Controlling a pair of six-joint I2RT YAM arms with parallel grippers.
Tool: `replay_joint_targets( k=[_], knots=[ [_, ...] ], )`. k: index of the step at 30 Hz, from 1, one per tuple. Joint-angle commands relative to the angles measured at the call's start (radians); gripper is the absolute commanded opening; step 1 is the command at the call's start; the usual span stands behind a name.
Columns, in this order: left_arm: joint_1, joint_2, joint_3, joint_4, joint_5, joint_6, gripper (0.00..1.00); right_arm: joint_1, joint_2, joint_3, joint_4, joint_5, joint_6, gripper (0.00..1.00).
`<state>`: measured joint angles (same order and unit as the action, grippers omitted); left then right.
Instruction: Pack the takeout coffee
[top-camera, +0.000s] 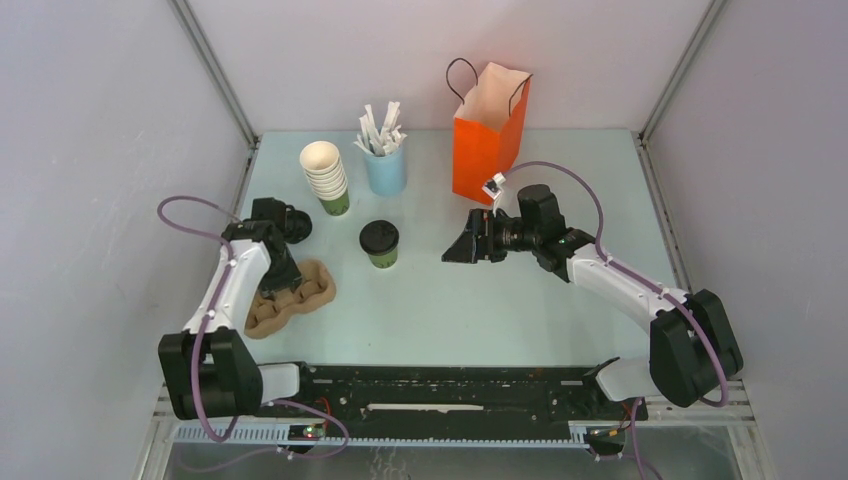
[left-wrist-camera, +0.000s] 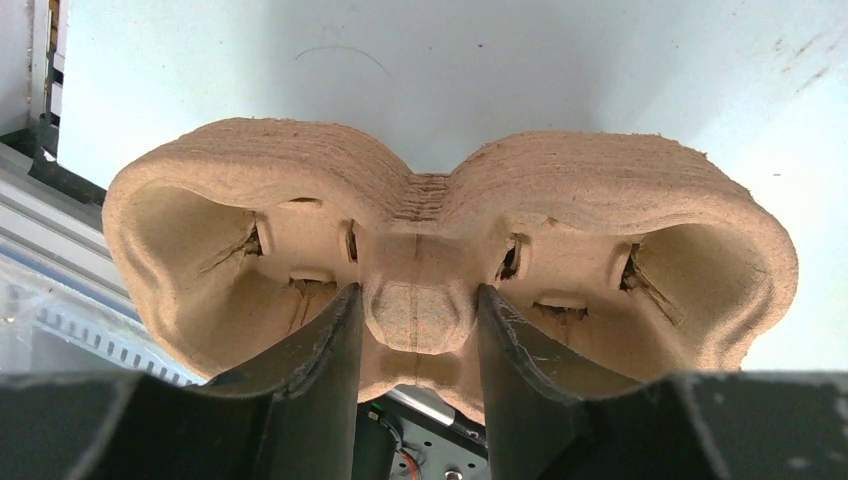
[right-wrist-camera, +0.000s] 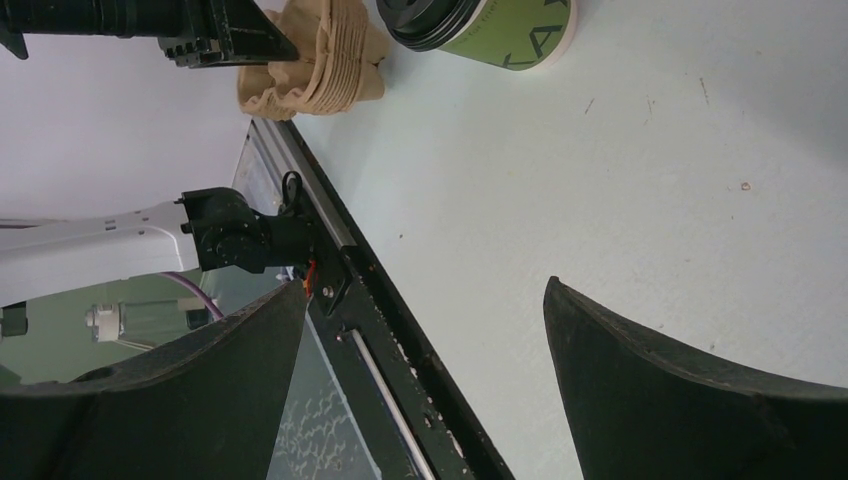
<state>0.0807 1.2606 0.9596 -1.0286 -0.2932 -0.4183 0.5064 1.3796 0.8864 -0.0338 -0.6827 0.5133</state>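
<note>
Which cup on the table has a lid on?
The lone green cup mid-table, under a black lid. The stacked cups are open-topped; the light blue cup holds white sticks.

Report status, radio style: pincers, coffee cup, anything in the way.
Left pincer clamped on pulp carrier, centre post. Right pincer open, empty. Lidded coffee cup upright, untouched, mid-table. Nothing blocking it.

Even diffuse overhead light, table (top-camera: 470, 310) bright, shadows short and soft, no hard glare; left wrist view has the pulp carrier (left-wrist-camera: 430, 190) crisp, but near fingers (left-wrist-camera: 310, 390) in both wrist views go near-black and slightly soft.
</note>
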Motion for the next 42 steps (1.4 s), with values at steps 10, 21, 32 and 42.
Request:
replay_joint_targets(
  k=[10,21,32,42],
  knots=[
    [0.019,0.02,0.024,0.034,0.017,0.031,0.41,0.007,-0.012,0.003,0.025,-0.016,-0.015,0.97],
    [0.019,0.03,0.025,0.036,-0.003,0.029,0.58,0.01,-0.008,0.003,0.025,-0.018,-0.017,0.97],
    [0.019,0.057,0.008,0.066,0.023,0.022,0.54,0.008,-0.014,0.003,0.025,-0.018,-0.019,0.97],
    [0.018,0.054,0.002,0.072,0.024,0.015,0.53,0.008,-0.014,0.003,0.025,-0.02,-0.019,0.97]
  ],
)
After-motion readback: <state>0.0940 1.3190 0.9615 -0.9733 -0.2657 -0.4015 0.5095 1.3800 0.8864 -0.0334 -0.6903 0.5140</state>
